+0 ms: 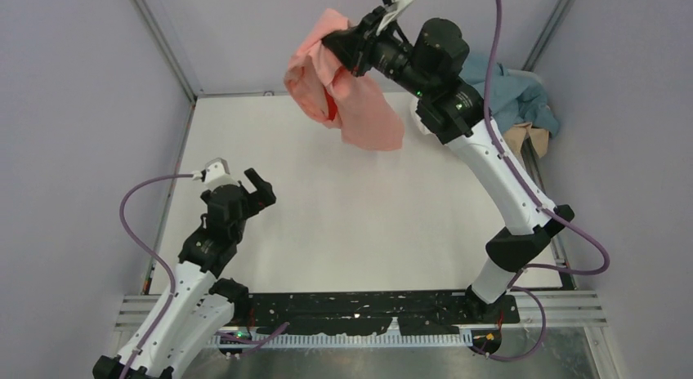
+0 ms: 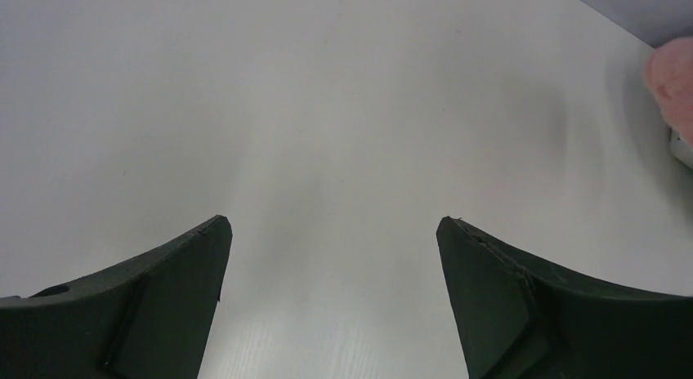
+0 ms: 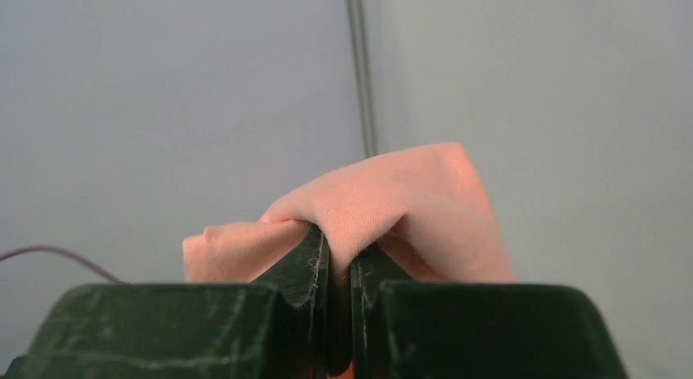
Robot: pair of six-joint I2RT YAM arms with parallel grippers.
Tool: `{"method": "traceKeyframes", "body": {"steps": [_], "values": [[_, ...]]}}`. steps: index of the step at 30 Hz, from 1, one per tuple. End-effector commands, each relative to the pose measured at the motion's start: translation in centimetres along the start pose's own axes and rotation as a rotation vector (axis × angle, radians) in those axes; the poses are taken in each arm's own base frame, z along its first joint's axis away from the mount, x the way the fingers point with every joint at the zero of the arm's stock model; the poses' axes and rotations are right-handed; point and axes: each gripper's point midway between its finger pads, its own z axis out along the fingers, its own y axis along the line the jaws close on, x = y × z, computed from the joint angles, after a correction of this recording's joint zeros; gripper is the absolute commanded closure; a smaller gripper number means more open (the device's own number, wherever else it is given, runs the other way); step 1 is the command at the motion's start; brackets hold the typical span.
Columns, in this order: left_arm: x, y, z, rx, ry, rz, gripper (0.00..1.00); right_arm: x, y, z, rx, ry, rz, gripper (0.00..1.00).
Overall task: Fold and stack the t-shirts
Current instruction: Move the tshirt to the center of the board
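Note:
My right gripper is shut on the salmon-pink t-shirt and holds it high above the far middle of the table, the cloth hanging down in a bunch. In the right wrist view the pink cloth is pinched between the shut fingers. A teal-blue t-shirt and a tan t-shirt lie heaped at the far right. A white shirt is partly in view. My left gripper is open and empty above the left part of the table. A pink edge of the shirt shows at its view's right.
The white table is ringed by grey walls with metal corner posts. Purple cables loop off both arms. A black perforated strip runs along the near edge between the arm bases.

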Motion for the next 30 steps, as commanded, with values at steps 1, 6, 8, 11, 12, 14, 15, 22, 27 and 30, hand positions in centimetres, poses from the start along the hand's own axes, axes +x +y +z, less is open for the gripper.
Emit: {"method": "traceKeyframes", "body": {"steps": [1, 6, 8, 11, 12, 14, 15, 22, 27, 30], "values": [[-1.3, 2.0, -1.6, -0.109, -0.038, -0.064, 0.00, -1.7, 5.6, -1.6, -0.106, -0.044, -0.032, 0.95], [-1.2, 3.9, -3.2, -0.171, -0.057, -0.107, 0.00, 1.1, 7.9, -2.7, -0.137, 0.036, -0.049, 0.95], [-1.1, 4.2, -3.6, -0.168, -0.062, -0.117, 0.00, 2.1, 7.9, -3.5, -0.140, 0.063, -0.071, 0.95], [-0.9, 4.0, -4.1, -0.135, -0.060, -0.127, 0.00, 5.7, 5.3, -5.8, -0.025, 0.123, -0.129, 0.95], [-0.8, 3.9, -4.2, -0.126, -0.056, -0.128, 0.00, 6.4, 3.5, -6.5, 0.061, 0.135, -0.156, 0.95], [-0.6, 3.6, -4.3, -0.108, -0.047, -0.128, 0.00, 12.9, -0.3, -9.9, 0.201, 0.273, -0.179, 0.94], [-0.5, 3.4, -4.2, -0.097, -0.044, -0.128, 0.00, 14.3, -1.4, -12.1, 0.246, 0.303, -0.180, 0.94], [1.5, 0.9, -1.6, 0.005, 0.024, -0.105, 0.00, 29.4, -13.9, -27.6, 0.752, 0.635, 0.000, 0.44], [4.7, -0.1, 0.7, 0.008, 0.170, -0.081, 0.00, 29.3, -17.7, -33.9, 1.159, 0.699, 0.028, 0.03], [6.3, -0.7, 2.2, 0.013, 0.252, -0.060, 0.00, 29.5, -17.3, -34.1, 1.168, 0.672, 0.078, 0.05]]}}
